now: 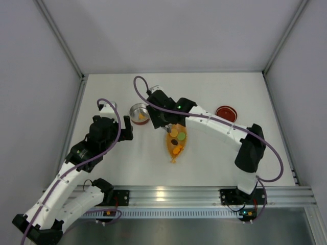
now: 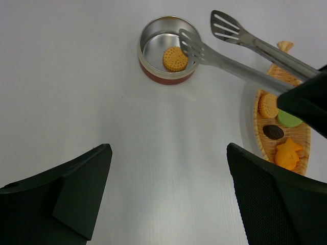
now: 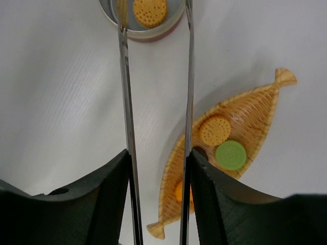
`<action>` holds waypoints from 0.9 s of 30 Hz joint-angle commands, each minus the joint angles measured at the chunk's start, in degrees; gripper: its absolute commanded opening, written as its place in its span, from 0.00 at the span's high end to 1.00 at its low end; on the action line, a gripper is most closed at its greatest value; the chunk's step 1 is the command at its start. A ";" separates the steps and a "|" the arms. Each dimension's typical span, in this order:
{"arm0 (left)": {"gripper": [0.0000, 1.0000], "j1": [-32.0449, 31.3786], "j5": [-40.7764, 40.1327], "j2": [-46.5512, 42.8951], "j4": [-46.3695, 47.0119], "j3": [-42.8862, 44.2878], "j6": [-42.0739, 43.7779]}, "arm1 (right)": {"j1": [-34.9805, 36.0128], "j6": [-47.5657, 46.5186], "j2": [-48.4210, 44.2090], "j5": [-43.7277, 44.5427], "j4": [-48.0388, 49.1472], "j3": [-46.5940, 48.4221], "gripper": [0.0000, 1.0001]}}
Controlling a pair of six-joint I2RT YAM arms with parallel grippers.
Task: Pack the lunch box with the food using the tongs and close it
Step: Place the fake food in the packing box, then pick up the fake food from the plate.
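Lunch box (image 2: 153, 46) stands open and upright on the table (image 2: 76, 76), shiny silver inside, with a red wall showing low down. 1 tan biscuit (image 2: 175, 59) lies flat on its floor, on the tray side.

The red lid (image 1: 226, 112) lies well apart from the box, far right on the table, beyond my right arm.

The tongs (image 2: 232, 65) reach toward the box. 1 slotted head hangs over the rim just beside that biscuit, and the other head is outside the box. The 2 heads are apart with nothing between them.

My right gripper (image 3: 159, 163) is clamped on the tongs' 2 arms, 1 arm against the inner face of each finger (image 3: 110, 199).

The orange fish-shaped tray (image 3: 255, 102) sits near the box, partly under the tongs and my right wrist. On it are:
- 1 tray biscuit (image 3: 214, 129), touching 1 green disc (image 3: 230, 154)
- 1 dark brown piece (image 2: 273, 132)
- 1 orange piece (image 2: 287, 153), at the near end

My left gripper (image 2: 168, 153) has its jaws spread wide and grips nothing. It hovers over bare table on the near side of the box, apart from box, tongs and tray.
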 commanded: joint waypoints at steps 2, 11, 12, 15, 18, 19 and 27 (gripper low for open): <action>0.01 0.14 0.26 -0.51 0.83 -0.12 -0.21 | -0.81 1.16 -15.31 3.48 1.72 -9.15 0.52; 0.01 0.22 0.61 -0.77 0.83 -0.12 -0.13 | -0.90 4.67 -30.27 5.06 2.25 -28.24 0.53; 0.01 0.22 0.53 -0.77 0.83 -0.12 -0.13 | -0.81 4.85 -30.81 4.98 1.90 -29.05 0.53; 0.01 0.14 0.53 -0.77 0.83 -0.12 -0.04 | -0.81 5.29 -33.00 4.89 1.55 -32.65 0.53; 0.01 0.14 0.61 -0.78 0.83 -0.12 -0.13 | -0.81 5.47 -34.94 5.41 0.67 -35.47 0.53; 0.01 0.14 0.61 -0.77 0.83 -0.12 -0.13 | -0.81 5.38 -35.64 5.59 0.23 -36.34 0.53; 0.01 0.14 0.79 -0.69 0.83 -0.12 -0.13 | -0.81 3.36 -35.91 5.24 -1.27 -38.19 0.54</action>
